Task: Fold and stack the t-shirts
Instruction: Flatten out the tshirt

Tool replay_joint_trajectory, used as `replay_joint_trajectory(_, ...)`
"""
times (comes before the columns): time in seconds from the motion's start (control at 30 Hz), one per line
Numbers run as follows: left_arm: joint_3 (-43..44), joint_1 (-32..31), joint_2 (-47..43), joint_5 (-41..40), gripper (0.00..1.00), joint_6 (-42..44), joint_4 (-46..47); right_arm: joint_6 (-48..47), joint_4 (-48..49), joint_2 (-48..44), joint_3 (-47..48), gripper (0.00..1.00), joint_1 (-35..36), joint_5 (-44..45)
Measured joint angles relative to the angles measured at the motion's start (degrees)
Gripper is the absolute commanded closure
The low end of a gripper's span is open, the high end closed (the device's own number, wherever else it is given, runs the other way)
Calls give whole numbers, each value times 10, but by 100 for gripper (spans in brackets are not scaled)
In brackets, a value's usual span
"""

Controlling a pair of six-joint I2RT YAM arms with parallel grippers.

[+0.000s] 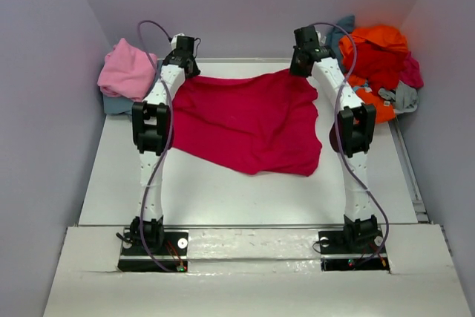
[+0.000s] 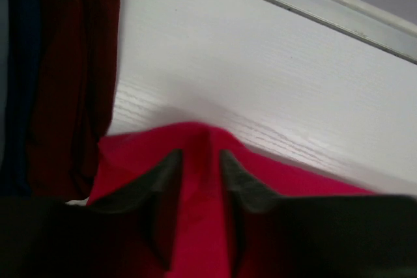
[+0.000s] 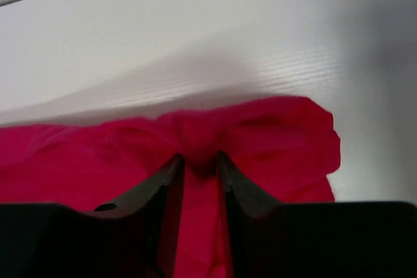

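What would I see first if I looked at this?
The big red shirt spread across the middle of the table, with the left gripper and right gripper at its far edge. Next, the orange heap in the far right corner and the pink shirt in the far left.

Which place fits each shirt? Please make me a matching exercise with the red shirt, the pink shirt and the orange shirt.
Things:
1. red shirt
2. pink shirt
3. orange shirt

Places:
A. far right, in a heap
B. far left, bunched up
C. centre, spread out

Pairs: 1-C; 2-B; 3-A
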Motion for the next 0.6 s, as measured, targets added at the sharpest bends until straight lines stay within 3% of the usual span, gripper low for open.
replay_joint_trajectory(0.03,-5,2,0,1,22,2,-1,2,7,-7,-21,22,0,-2)
replay_joint_trajectory(0.07,-13,2,-2,3,17,0,3,-3,14,-14,-44,17,0,-3)
replay_joint_trajectory(0.13,-45,4,-10,2,11,-1,17,-1,23,-36,-97,3,0,-7)
replay_joint_trajectory(0.17,-59,5,-15,1,11,-2,20,-1,23,-47,-126,1,0,-8)
replay_joint_trajectory(0.43,-206,-14,-120,-19,10,10,37,1,58,-165,-275,1,2,-12)
replay_joint_trajectory(0.53,-252,-36,-200,-35,11,16,42,8,66,-250,-340,5,5,-10)
replay_joint_trajectory(0.6,-276,-50,-252,-43,11,15,38,15,74,-301,-381,15,11,-10)
